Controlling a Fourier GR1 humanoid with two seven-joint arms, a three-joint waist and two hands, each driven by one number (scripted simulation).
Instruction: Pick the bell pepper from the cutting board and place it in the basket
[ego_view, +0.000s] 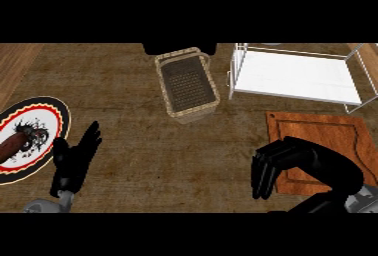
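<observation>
The bell pepper shows nowhere in the head view; none lies on the bare part of the wooden cutting board (325, 131) at the right. My right hand (299, 161) hangs over the board's left edge with its fingers curled downward, as if round the hidden pepper. The wicker basket (168, 89) stands at the back centre, up and to the left of that hand, and nothing shows inside it. My left hand (74, 159) rests open at the lower left, fingers pointing up.
A round plate (46, 116) with a red, black and white rim lies at the far left and bears a brown oblong item (13, 146). A white wire-framed tray (295, 75) stands at the back right, just behind the cutting board.
</observation>
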